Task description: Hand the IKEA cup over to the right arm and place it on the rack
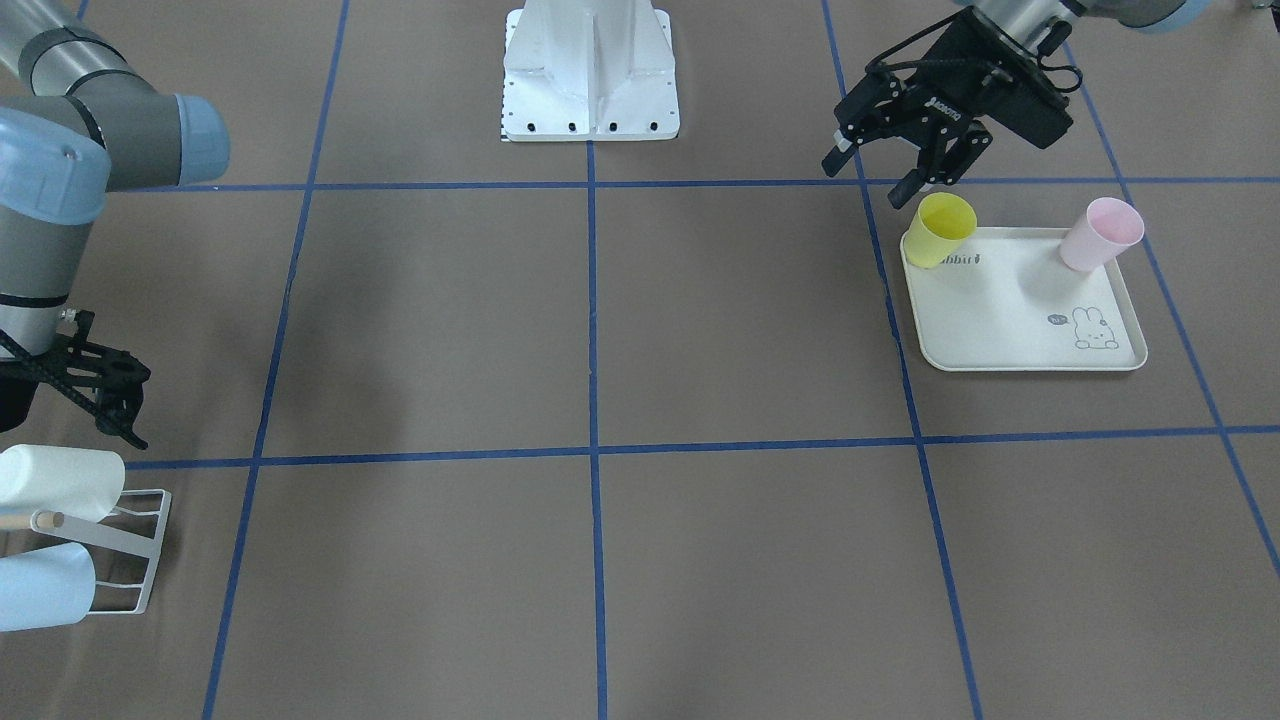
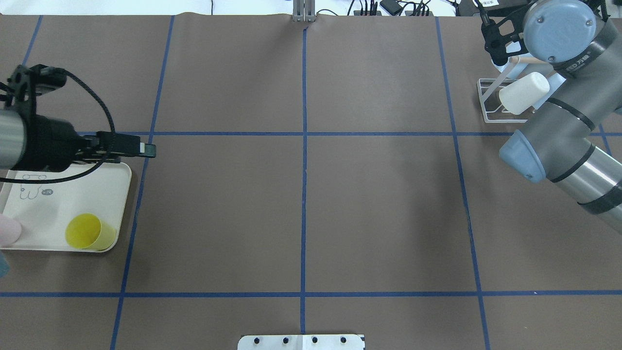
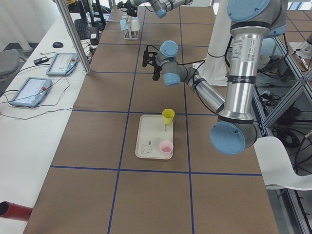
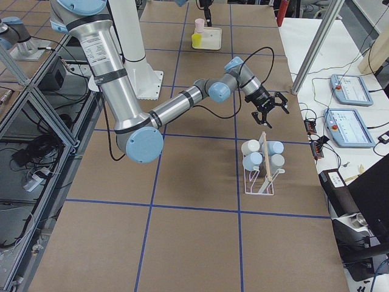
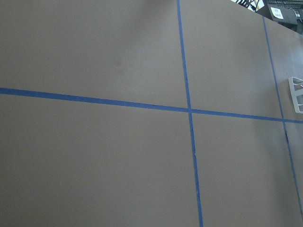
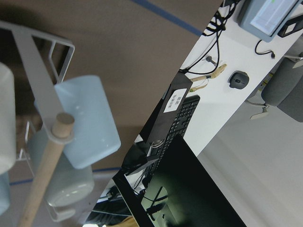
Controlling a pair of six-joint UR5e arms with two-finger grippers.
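Observation:
A yellow cup [image 1: 940, 228] and a pink cup [image 1: 1100, 233] stand upright on a cream rabbit-printed tray [image 1: 1020, 320]. My left gripper [image 1: 868, 180] is open and empty, high above the table, apart from the yellow cup. In the overhead view it [image 2: 146, 149] is over the tray's far edge [image 2: 73, 194]. The white wire rack [image 1: 140, 560] with a wooden dowel [image 1: 30, 520] holds two white cups [image 1: 60, 482] and two pale blue cups [image 1: 40, 590]. My right gripper [image 1: 115, 425] is open and empty, close beside the rack [image 4: 261, 176].
The white robot base plate [image 1: 590, 70] sits at the table's robot side. Blue tape lines cross the brown table [image 2: 303, 194]. The right wrist view shows the rack's cups [image 6: 85, 123] close up, and a desk with a keyboard [image 6: 180, 123] beyond the table edge.

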